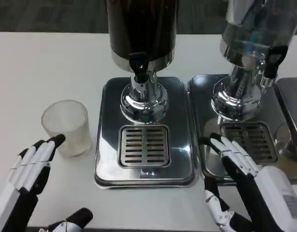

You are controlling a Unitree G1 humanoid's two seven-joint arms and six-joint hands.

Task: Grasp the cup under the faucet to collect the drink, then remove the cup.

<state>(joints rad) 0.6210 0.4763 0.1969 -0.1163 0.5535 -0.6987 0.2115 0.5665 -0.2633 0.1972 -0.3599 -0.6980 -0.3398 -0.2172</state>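
A clear frosted plastic cup (67, 127) stands upright on the white table, left of the dispenser's steel base. The dark drink dispenser (142, 30) rises at the top centre, its black faucet (138, 65) hanging above the slotted drip grate (144, 145). My left hand (31, 173) lies open at the lower left, fingers straight, their tips just short of the cup's near side. My right hand (245, 186) is open at the lower right, fingers stretched over the front edge of the neighbouring base.
A second dispenser (257, 34) with a clear tank and its own steel base (245, 130) stands to the right. A third base edge (290, 116) shows at the far right. Bare white table spreads to the left of the cup.
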